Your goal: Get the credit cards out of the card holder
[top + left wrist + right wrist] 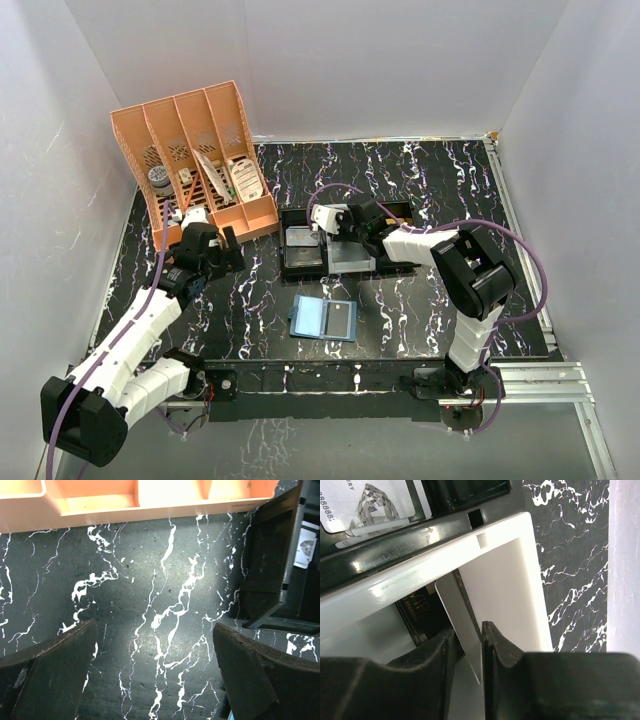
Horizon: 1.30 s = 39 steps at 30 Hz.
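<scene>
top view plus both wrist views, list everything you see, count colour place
card holder: 1, blue, open flat, front middle of table
black card: 1, black, in white tray
pale card: 1, whitish, between right tool's fingers, over white tray
white cards: at least 2, white, top one with diamond print, in left black tray
black trays: 2, black, mid table
white tray: 1, white, between black trays
organiser: 1, orange, far left, holds small items
table: 1, black with white veins
left tool: 1, black, open, empty, near organiser
right tool: 1, black, over white tray
</scene>
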Motion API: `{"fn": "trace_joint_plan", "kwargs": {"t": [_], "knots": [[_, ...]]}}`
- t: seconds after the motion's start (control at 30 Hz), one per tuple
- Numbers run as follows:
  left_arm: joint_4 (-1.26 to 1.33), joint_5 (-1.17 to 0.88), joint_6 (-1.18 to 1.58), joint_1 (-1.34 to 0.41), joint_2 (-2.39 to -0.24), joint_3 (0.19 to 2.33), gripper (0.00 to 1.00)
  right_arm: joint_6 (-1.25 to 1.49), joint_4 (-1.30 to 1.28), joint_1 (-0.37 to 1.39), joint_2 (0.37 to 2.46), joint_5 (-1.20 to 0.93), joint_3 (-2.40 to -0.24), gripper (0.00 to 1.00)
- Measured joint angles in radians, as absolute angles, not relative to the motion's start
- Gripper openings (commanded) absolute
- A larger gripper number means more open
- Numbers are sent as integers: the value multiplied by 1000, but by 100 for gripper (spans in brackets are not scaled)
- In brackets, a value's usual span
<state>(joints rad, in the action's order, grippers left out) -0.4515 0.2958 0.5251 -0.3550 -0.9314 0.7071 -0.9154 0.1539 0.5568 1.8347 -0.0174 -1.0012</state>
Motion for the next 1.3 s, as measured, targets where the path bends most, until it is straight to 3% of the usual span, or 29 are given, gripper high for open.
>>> {"fn": "trace_joint_plan", "kwargs": {"t": [0.17, 0.83, 1.03, 1.17, 1.23, 1.3], "knots": [[-474, 314, 525, -355, -942, 709, 99, -912, 127, 561, 1834, -20, -1001, 48], [-461, 259, 514, -355, -937, 710, 99, -807, 88, 561, 1752, -80, -1000, 58], [-408, 127, 506, -355, -902, 708, 99, -530, 215, 563, 1513, -70, -928, 77], [-353, -51, 501, -355, -898, 708, 98, -235, 251, 563, 1346, -20, -862, 84], [-327, -139, 503, -355, -905, 708, 98, -86, 245, 563, 1279, 4, -821, 97], [-300, -228, 510, -355, -920, 708, 98, 70, 212, 563, 1216, 14, -775, 98]]}}
